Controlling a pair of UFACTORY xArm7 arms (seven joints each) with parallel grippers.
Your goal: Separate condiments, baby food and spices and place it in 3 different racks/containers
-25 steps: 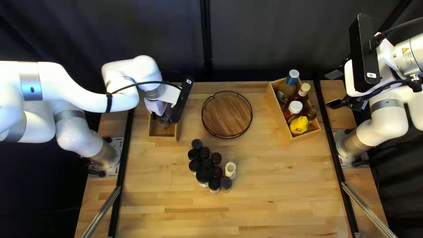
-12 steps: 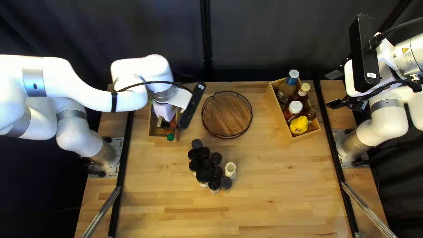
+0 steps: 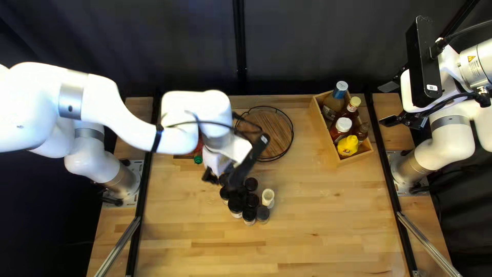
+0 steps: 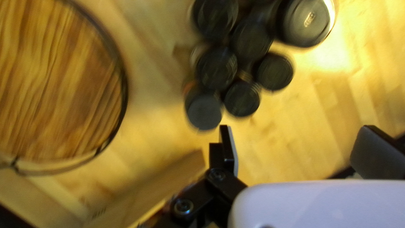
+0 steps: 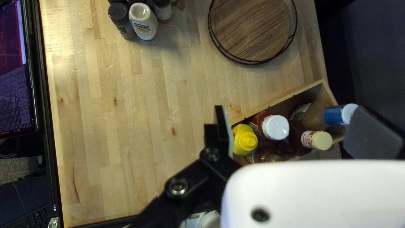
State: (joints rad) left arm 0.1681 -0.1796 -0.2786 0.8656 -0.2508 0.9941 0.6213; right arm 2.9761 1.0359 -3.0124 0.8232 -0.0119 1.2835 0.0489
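Observation:
My left gripper (image 3: 223, 177) hovers at the far-left side of a cluster of black-lidded jars (image 3: 236, 203). In the left wrist view that gripper (image 4: 291, 150) is open and empty, the jars (image 4: 204, 110) ahead of it. A pale-topped bottle (image 3: 268, 197) stands at the cluster's right side. The left wooden box (image 3: 183, 160) holds a green-capped red bottle (image 3: 198, 159), mostly hidden by the arm. My right gripper (image 3: 392, 104) is raised at the right; in the right wrist view the gripper (image 5: 291, 131) is open above the right wooden box (image 5: 278, 100), which holds several condiment bottles, one yellow (image 5: 244, 139).
A round wooden tray with a black wire rim (image 3: 277, 132) lies between the two boxes, close beside the left arm. In the right wrist view a screen (image 5: 14, 71) stands beyond the table's edge.
My left arm has swung from the left box toward the viewer and to the right, up to the jars. The green-capped bottle came into sight in the box. The right arm stays still.

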